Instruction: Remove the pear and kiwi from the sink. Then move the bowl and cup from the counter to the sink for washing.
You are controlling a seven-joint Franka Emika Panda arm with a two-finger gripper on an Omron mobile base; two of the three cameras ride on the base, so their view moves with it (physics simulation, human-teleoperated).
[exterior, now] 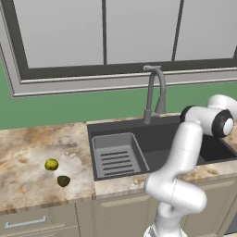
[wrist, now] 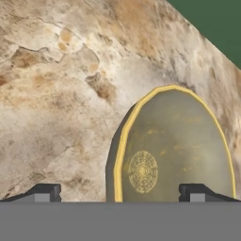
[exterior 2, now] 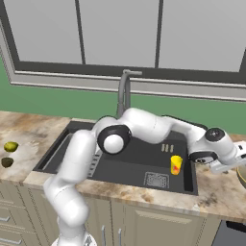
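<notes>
— marbled beige-and-brown counter runs under a big window with a green wall below it. where's the fruit?

— both pieces are out on the stone, left of the sink. the pear, bright yellow-green, sits a little farther back; the kiwi, dark olive-brown, lies just beside it, nearer the counter's front edge. they're close but apart.

— and the basin itself?

— dark grey, with a lighter ribbed tray insert at its left end and a tall gooseneck faucet behind. in the right base view a small yellow cup with a red mark stands upright inside the basin, near its right wall.

— the bowl?

— on the counter to the right of the sink. the hand view looks down into it: the bowl has a yellow rim, an olive-tan inside and a round pattern at the bottom. in the right base view only a sliver of it shows at the right edge.

— the claw?

— the gripper hangs above the bowl, its jaws spread wide, one fingertip over bare stone and the other over the bowl's inside. nothing sits between them. the arm reaches across the sink to get there.
</notes>
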